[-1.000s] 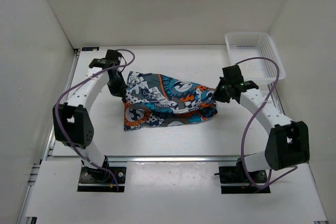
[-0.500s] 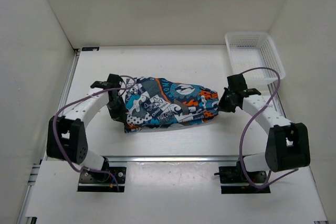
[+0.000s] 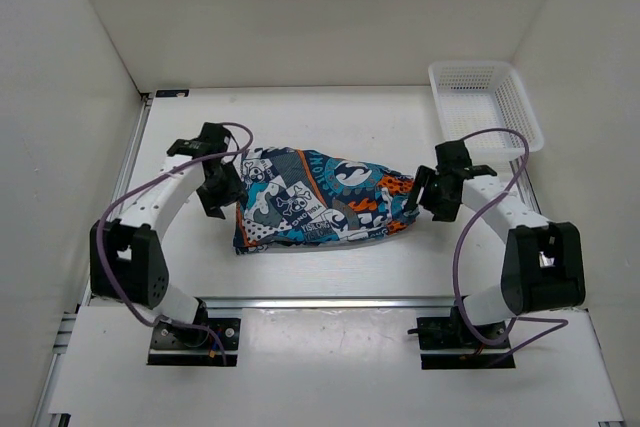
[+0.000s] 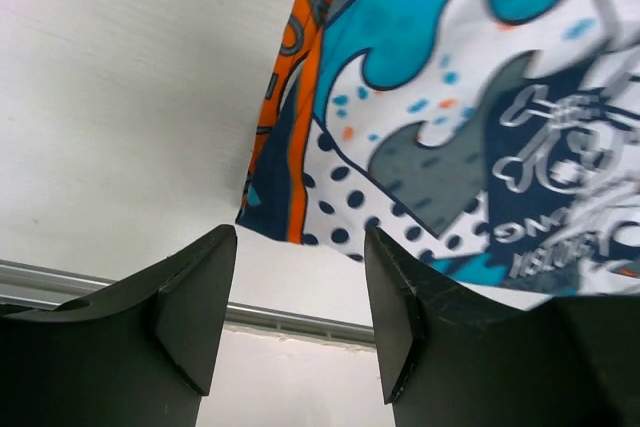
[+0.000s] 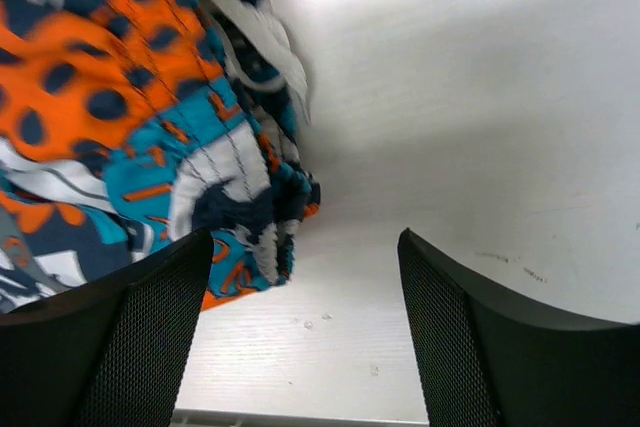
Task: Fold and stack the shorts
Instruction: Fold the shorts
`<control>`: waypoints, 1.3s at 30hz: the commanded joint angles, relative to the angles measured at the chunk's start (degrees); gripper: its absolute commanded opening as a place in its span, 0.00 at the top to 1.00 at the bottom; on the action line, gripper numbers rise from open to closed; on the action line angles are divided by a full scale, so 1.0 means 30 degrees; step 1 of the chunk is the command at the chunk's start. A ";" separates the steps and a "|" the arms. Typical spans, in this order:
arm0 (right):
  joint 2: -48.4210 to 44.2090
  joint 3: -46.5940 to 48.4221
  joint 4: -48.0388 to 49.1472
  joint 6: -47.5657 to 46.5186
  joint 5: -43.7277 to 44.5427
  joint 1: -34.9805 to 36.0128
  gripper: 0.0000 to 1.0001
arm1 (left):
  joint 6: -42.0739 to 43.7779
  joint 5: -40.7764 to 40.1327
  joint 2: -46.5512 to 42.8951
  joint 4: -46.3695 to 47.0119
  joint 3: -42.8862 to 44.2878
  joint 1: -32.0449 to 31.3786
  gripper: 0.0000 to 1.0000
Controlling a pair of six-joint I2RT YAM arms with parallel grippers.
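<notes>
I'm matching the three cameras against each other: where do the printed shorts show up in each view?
Top external: the shorts lie mid-table, between the left gripper and the right gripper.
Left wrist: the shorts fill the upper right, one corner pointing down-left.
Right wrist: the shorts fill the upper left.
Shared landmark: the white table, bare beside the cloth in every view.
</notes>
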 commanded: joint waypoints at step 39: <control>-0.1181 0.2037 -0.0371 0.0971 0.1732 -0.0220 1.00 | 0.0268 0.0914 0.3823 0.1954 0.2287 0.0773 0.54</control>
